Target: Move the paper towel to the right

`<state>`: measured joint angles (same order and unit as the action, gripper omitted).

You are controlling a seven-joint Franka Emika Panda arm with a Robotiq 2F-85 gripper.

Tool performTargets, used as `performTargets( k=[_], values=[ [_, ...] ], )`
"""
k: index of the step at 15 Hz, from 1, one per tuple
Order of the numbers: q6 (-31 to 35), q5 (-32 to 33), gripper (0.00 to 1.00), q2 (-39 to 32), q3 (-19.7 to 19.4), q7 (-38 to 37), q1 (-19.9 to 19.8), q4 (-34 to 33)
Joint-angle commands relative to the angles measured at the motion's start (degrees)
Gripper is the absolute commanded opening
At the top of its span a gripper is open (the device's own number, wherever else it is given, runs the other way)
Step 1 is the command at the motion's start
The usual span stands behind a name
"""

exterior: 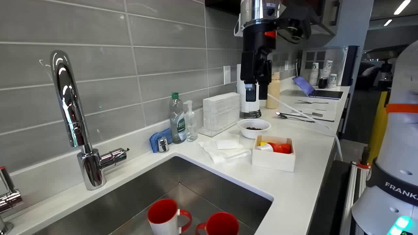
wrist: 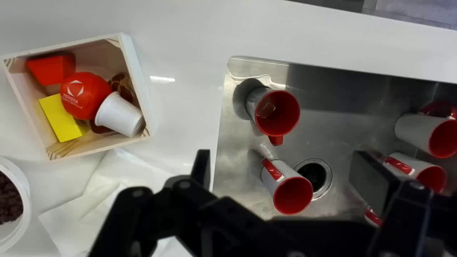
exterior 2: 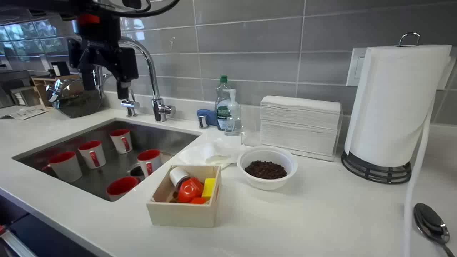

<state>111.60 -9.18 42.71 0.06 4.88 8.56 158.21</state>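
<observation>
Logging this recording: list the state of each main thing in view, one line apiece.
Black two-finger gripper: open, holding nothing.
Thin white paper towel: crumpled, unheld.
Pale wooden box: open on top, partly filled.
Round white bowl: partly filled with dark brown bits.
White mugs with red insides: upright.
Clear green-capped bottle: capped, upright.
Dark laptop: open.

The white countertop (exterior 2: 314, 221) bore the crumpled paper towel (exterior: 223, 152) (a wooden box (exterior 2: 181, 215) and a white bowl (exterior 2: 267, 184) sat just beside it). A green-capped bottle (exterior 2: 220, 107), a clear pump bottle (exterior 2: 233, 117), a napkin holder (exterior 2: 296, 152), a black towel stand (exterior 2: 375, 173) and a laptop (exterior: 305, 86) stood there.
</observation>
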Motion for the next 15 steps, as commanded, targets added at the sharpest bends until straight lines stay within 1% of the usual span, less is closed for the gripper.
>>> performTargets(
  k=[1,6,8,11,13,15],
  values=[
    [-0.18,-0.33,1.00,-0.01,0.49,0.32,-0.56,-0.10],
    [-0.18,-0.32,1.00,-0.01,0.49,0.32,-0.56,-0.10],
    [3.24,1.26,1.00,-0.80,1.20,-0.01,-1.56,-0.11],
    [10.39,4.88,1.00,-2.73,1.24,1.80,-2.78,-0.14],
    [16.79,7.03,1.00,-5.72,0.41,3.36,-3.48,-0.09],
    [23.89,9.39,1.00,-10.46,-0.41,5.45,-4.23,-0.27]
  ],
)
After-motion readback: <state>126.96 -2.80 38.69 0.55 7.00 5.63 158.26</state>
